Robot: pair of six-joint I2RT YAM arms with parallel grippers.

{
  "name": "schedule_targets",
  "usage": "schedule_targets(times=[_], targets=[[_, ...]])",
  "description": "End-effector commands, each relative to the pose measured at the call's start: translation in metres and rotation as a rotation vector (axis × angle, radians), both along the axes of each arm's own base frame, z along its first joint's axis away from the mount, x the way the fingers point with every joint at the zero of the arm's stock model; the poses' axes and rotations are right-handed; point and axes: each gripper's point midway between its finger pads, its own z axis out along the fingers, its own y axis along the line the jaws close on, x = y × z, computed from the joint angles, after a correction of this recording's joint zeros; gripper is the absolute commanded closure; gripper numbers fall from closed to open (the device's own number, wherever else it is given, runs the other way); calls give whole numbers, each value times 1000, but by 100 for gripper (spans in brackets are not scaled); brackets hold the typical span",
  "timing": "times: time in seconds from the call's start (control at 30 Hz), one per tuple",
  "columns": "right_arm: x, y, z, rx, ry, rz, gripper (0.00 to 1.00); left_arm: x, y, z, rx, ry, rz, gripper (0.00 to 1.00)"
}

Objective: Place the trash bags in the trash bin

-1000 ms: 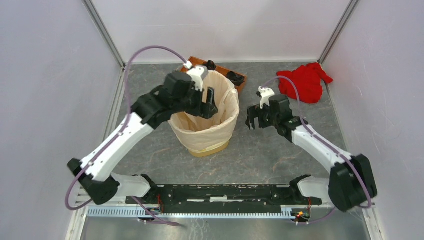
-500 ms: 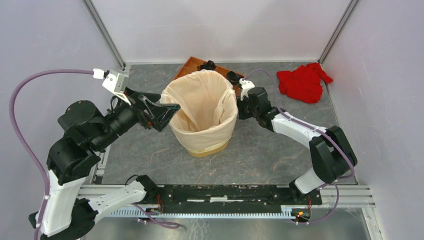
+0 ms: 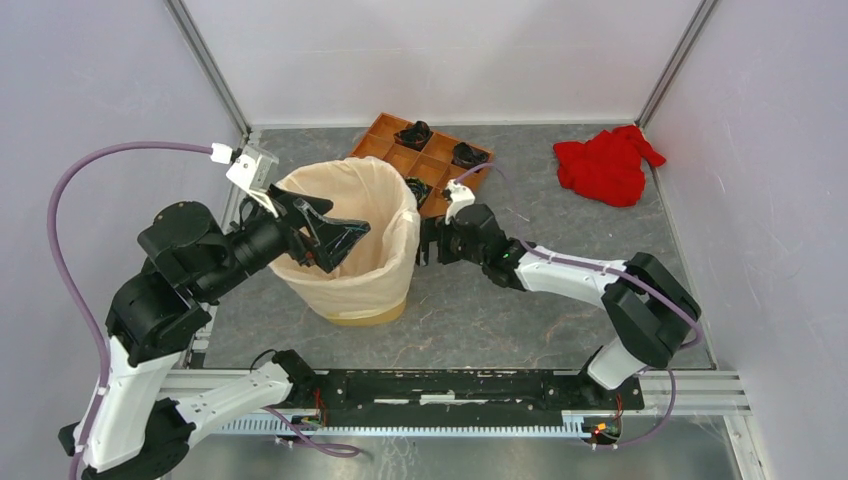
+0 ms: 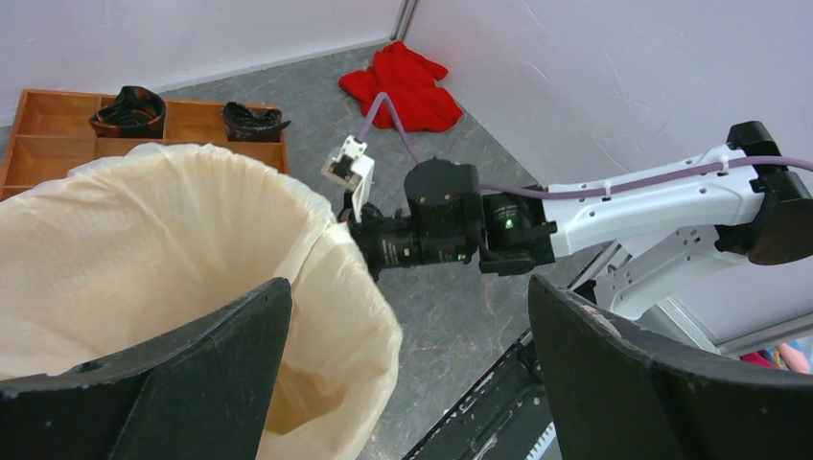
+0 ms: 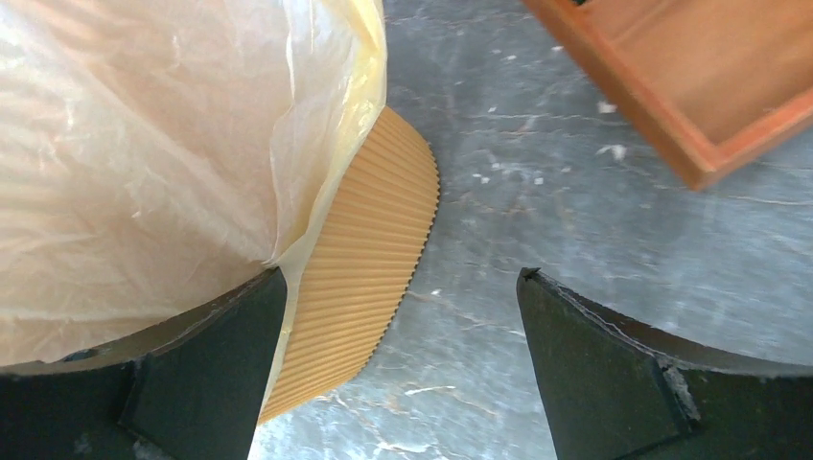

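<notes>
The trash bag (image 3: 345,215), cream translucent film, lines the yellow trash bin (image 3: 368,314) and hangs over its rim down the walls. My left gripper (image 3: 335,232) is open and empty above the bin's mouth; in the left wrist view (image 4: 407,374) the bag's rim (image 4: 144,230) lies under its left finger. My right gripper (image 3: 426,245) is open, low beside the bin's right wall. In the right wrist view (image 5: 403,364) its left finger (image 5: 192,364) lies against the hanging bag (image 5: 144,144), with the ribbed bin wall (image 5: 369,259) between the jaws.
A brown compartmented wooden tray (image 3: 385,148) with dark items stands behind the bin, and shows in the right wrist view (image 5: 690,86). A red cloth (image 3: 605,165) lies at the back right. White walls enclose the table.
The bin with its bag has shifted left and a little nearer, uncovering more of the tray. My right gripper followed to the bin's lower right side. My left gripper stays over the mouth.
</notes>
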Motion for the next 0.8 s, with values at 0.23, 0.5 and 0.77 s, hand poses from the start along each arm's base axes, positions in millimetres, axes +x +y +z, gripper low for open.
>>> schedule_targets(times=[0.23, 0.5, 0.77], targets=[[-45, 85, 23, 114, -52, 133, 2, -7, 0, 19, -67, -34, -17, 1], [-44, 46, 39, -59, -161, 135, 2, 4, 2, 24, -61, -59, 26, 1], [-41, -76, 79, -397, -355, -47, 2, 8, 24, 40, -157, -146, 134, 0]])
